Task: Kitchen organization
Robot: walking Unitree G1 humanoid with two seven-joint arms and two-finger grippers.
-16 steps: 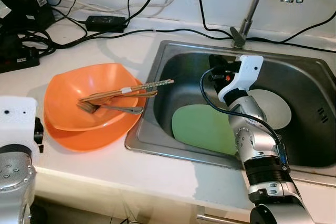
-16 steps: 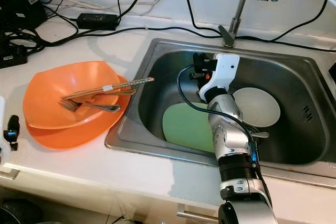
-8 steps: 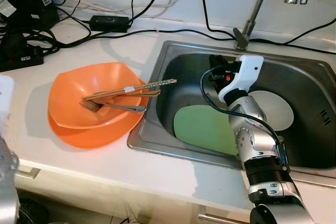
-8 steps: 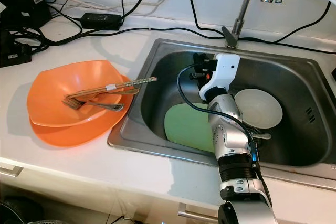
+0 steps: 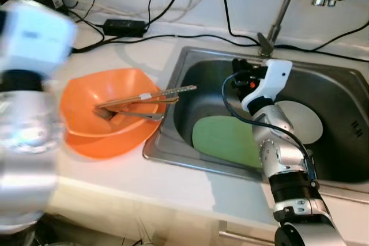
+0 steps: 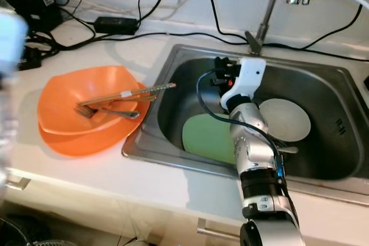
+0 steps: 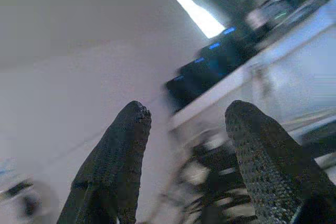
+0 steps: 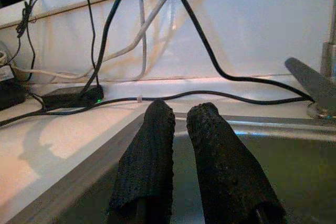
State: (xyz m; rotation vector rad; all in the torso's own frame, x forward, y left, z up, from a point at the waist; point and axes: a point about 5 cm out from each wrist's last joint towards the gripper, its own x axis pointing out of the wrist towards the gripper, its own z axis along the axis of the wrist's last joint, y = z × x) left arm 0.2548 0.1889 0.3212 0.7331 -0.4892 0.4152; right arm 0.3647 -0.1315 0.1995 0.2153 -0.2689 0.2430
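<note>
Nearest, at seven to nine o'clock in the head views, the left arm (image 5: 29,113) is a blurred silver mass over the table (image 5: 173,182) edge. Its wrist view shows the left claw (image 7: 184,156) with its two black fingers spread wide, nothing between them, against a blurred background.

At five o'clock the right arm (image 5: 285,165) reaches from the table's front edge up over the steel sink (image 5: 340,73). The right claw (image 8: 181,145) hangs above the basin near its back wall, fingers pressed almost together with only a thin gap, gripping nothing.

On the sink floor a green plate (image 5: 222,139) lies at about eight o'clock of the basin, just beside a white plate (image 5: 305,119) at three o'clock.

At nine o'clock on the table, two stacked orange bowls (image 5: 86,99) hold a fork (image 5: 130,114) and wooden chopsticks (image 5: 155,94), whose tips jut over the sink rim.

Farthest, at twelve o'clock, black cables (image 5: 190,36), a power adapter (image 5: 124,26) and the faucet (image 5: 282,10) line the back wall.
</note>
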